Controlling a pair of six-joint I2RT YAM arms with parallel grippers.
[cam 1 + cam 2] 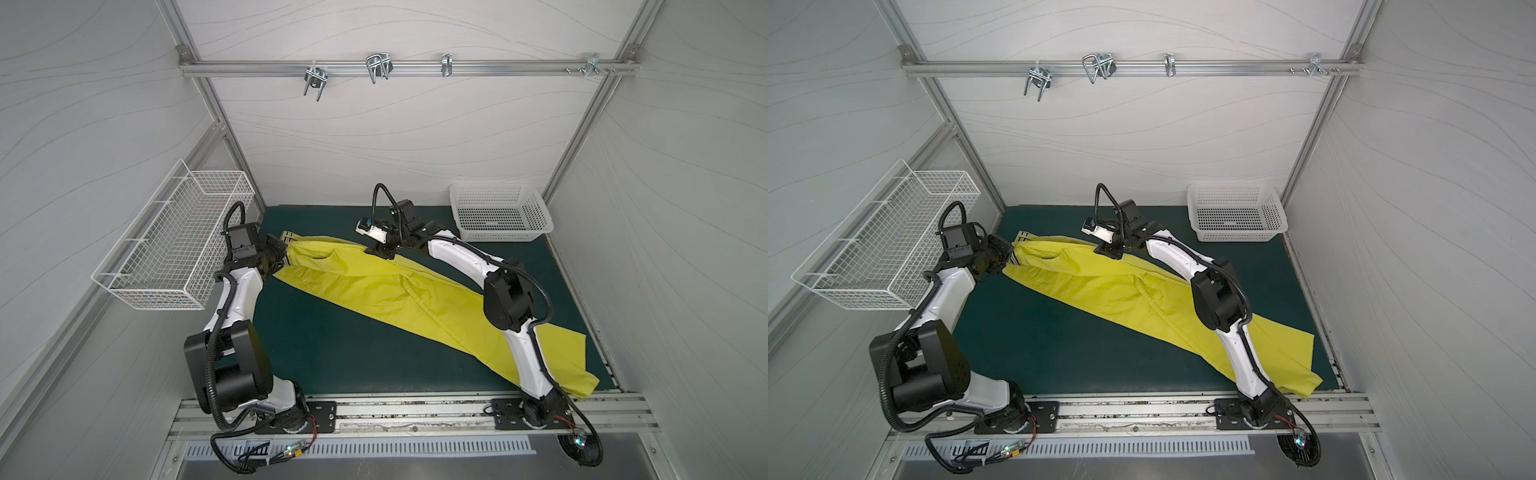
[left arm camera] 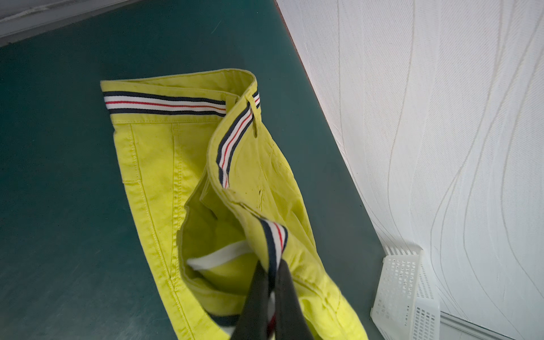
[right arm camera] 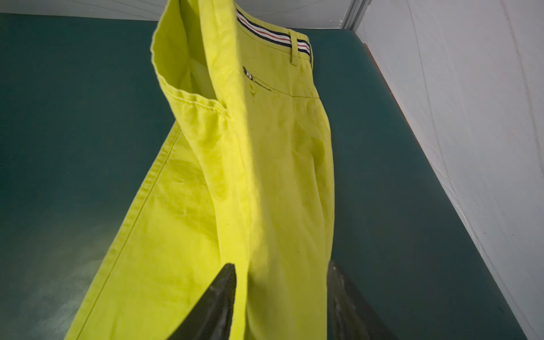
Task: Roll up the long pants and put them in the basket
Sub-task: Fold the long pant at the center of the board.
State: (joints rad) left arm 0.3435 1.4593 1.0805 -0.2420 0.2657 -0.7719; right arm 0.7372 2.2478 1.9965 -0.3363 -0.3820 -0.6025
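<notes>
The long pants lay slantwise on the table, waistband far left, hems near right, the left hand pinching the waistband, the right hand astride a thigh fold, jaws apart.

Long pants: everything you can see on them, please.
The long pants are bright yellow-green woven-looking cloth, with a navy, white and red striped waistband, belt loops and a buttoned pocket. They lie unrolled and creased, diagonally across the green mat, waist at the far left, hems at the near right. The left claw is shut on the waistband; the right claw straddles a raised fold, jaws apart.
</notes>
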